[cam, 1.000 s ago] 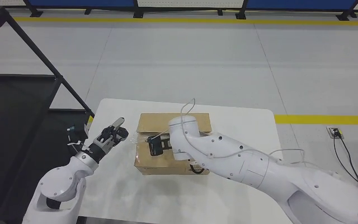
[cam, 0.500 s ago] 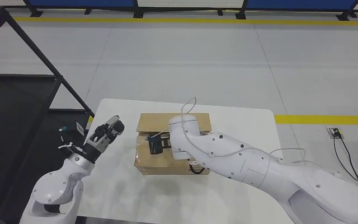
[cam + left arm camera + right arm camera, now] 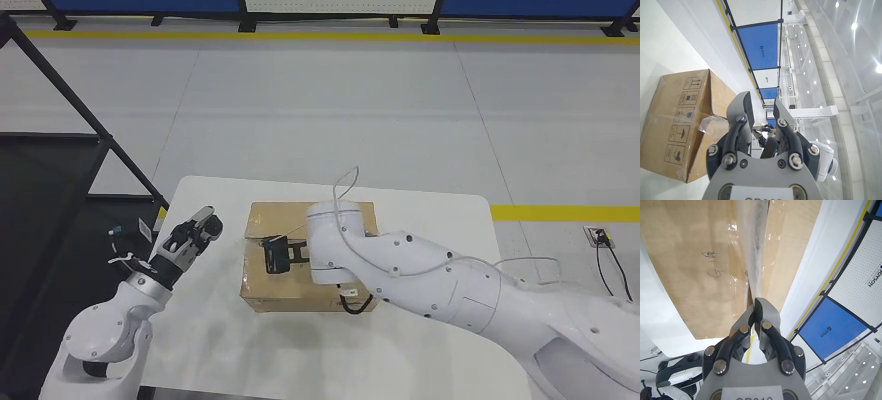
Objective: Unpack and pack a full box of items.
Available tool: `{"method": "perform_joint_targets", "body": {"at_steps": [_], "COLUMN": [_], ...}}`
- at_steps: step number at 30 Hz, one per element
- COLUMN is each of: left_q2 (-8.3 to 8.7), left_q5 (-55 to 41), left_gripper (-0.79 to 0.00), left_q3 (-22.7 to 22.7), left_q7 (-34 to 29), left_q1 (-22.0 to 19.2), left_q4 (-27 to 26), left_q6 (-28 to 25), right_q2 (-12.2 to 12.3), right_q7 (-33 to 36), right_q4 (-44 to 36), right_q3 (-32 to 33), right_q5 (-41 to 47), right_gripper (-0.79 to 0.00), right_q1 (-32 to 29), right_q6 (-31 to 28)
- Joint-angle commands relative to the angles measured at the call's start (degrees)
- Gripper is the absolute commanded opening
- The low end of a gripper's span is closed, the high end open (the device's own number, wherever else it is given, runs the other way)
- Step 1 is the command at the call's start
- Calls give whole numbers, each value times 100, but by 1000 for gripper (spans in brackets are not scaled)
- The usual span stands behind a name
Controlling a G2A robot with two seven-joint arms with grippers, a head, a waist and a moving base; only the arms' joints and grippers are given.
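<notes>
Handling pictograms on box (image 3: pixel 677 123) side; penned star, perhaps "G", on its flap

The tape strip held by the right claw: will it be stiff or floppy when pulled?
Probably floppy and light: the tape is a thin, crinkled strip, taut only between box seam and right claw. Being sticky, it may cling to the claw.

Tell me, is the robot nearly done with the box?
Just starting. Nothing looks unpacked: the box looks closed. In hand: the right claw is shut on a tape strip along the seam. The left claw hovers open beside it. Left: opening, emptying, repacking.
</notes>
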Motion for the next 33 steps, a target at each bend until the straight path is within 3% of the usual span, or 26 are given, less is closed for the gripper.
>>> {"method": "perform_joint_targets", "body": {"at_steps": [1, 11, 24, 33], "left_q2": [0, -4, -33, -55], "left_q5": [-1, -21, -118, -430], "left_gripper": [-520, -523, -520, -523], "left_q3": [6, 13, 109, 185], "left_q7": [4, 107, 375, 263], "left_q1": [-6, 14, 18, 44], "left_q4": [2, 33, 66, 94], "left_q6": [11, 76, 221, 335], "right_q2": [42, 158, 256, 412], "right_q7": [14, 150, 197, 264], "right_q4": [-54, -277, -922, -1597], "right_q3": [0, 173, 503, 886], "right_q5": [16, -186, -1466, -2283], "right_gripper": [-785, -785, -785, -785], "right_q1": [-4, -62, -482, -893], "right_q6": [14, 361, 1242, 1433]}}
